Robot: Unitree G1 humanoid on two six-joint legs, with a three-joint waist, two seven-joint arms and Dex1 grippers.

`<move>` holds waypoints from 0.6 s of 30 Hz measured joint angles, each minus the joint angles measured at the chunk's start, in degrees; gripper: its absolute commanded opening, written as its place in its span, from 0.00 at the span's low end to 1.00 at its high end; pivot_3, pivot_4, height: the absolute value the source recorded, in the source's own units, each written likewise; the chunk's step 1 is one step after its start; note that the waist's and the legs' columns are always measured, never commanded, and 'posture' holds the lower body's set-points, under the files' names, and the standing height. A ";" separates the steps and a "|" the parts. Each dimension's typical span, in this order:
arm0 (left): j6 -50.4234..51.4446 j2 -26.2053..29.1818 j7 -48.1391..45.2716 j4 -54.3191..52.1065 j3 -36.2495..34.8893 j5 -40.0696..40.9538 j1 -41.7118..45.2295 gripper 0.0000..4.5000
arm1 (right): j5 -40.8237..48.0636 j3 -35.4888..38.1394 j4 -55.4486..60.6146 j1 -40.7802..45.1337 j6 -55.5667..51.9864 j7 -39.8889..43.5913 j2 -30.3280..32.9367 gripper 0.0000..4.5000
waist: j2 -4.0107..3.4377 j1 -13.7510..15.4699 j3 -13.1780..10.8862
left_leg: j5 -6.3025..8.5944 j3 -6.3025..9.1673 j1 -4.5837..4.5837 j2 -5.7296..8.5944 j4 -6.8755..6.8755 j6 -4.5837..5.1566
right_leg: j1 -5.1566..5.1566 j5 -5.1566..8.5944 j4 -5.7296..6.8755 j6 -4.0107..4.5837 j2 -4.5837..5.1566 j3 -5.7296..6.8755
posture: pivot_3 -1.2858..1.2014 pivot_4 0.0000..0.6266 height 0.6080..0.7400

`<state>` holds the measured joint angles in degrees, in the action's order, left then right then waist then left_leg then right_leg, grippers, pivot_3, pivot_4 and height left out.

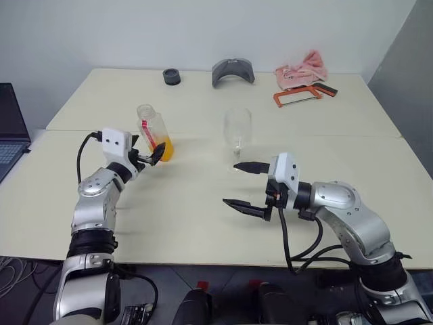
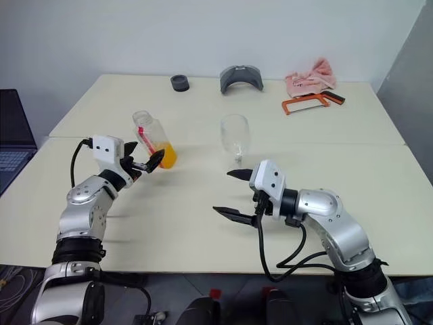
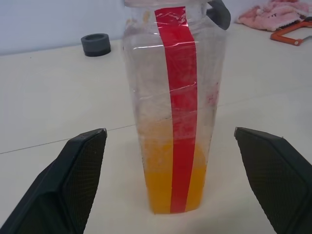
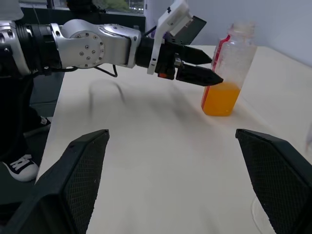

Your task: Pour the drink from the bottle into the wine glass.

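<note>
The bottle (image 1: 153,130) stands upright on the cream table, left of centre; it is clear, with a red stripe (image 3: 178,97). The orange drink (image 3: 174,187) fills its lowest part. My left gripper (image 1: 150,157) is open right at the bottle's lower part, one finger (image 3: 80,165) to each side, and no contact shows. The empty wine glass (image 1: 237,130) stands upright to the right of the bottle. My right gripper (image 1: 230,183) hangs open and empty just in front of the glass, pointing left toward the bottle (image 4: 233,63) and the left gripper (image 4: 202,70).
Along the table's far edge lie a black ring (image 1: 172,76), a grey curved piece (image 1: 233,71), a pink cloth (image 1: 302,67) and an orange hacksaw (image 1: 298,95). A laptop (image 1: 9,128) sits off the table's left side.
</note>
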<state>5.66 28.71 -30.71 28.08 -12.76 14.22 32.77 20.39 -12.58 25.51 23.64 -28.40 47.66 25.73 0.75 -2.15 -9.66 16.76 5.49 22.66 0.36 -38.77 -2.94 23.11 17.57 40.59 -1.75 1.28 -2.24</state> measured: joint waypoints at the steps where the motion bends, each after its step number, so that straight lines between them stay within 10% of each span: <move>1: -0.43 -0.02 -0.01 1.25 0.06 -0.19 0.99 1.00 | 0.00 0.00 0.00 0.11 0.00 -0.01 0.00 0.99 | 0.00 0.00 0.00 | 0.00 0.00 0.01 0.00 -0.01 0.00 | 0.00 0.00 0.00 0.00 0.00 0.00 | 0.52 0.24 1.00; 12: -5.33 -0.64 -0.46 11.58 1.17 -2.01 8.66 1.00 | 0.00 -0.63 -1.53 2.46 0.02 0.29 -1.28 0.99 | 0.00 -0.02 0.00 | -0.01 0.03 0.07 0.04 -0.02 -0.01 | 0.05 0.00 0.00 0.00 0.01 0.02 | 0.52 0.24 1.00; 18: -6.42 -0.96 -1.23 15.18 1.24 -2.21 10.88 0.66 | -0.01 -0.97 -2.15 3.05 0.15 0.34 -1.89 1.00 | 0.00 -0.06 0.00 | -0.01 0.04 0.09 0.04 -0.02 -0.01 | 0.07 0.00 0.00 0.00 0.01 0.03 | 0.52 0.24 1.00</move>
<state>-0.76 27.75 -31.94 43.26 -11.52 12.02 43.65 20.38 -13.55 23.36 26.69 -28.26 48.00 23.83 0.75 -2.21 -9.66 16.76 5.53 22.75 0.40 -38.79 -2.95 23.18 17.57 40.59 -1.75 1.29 -2.21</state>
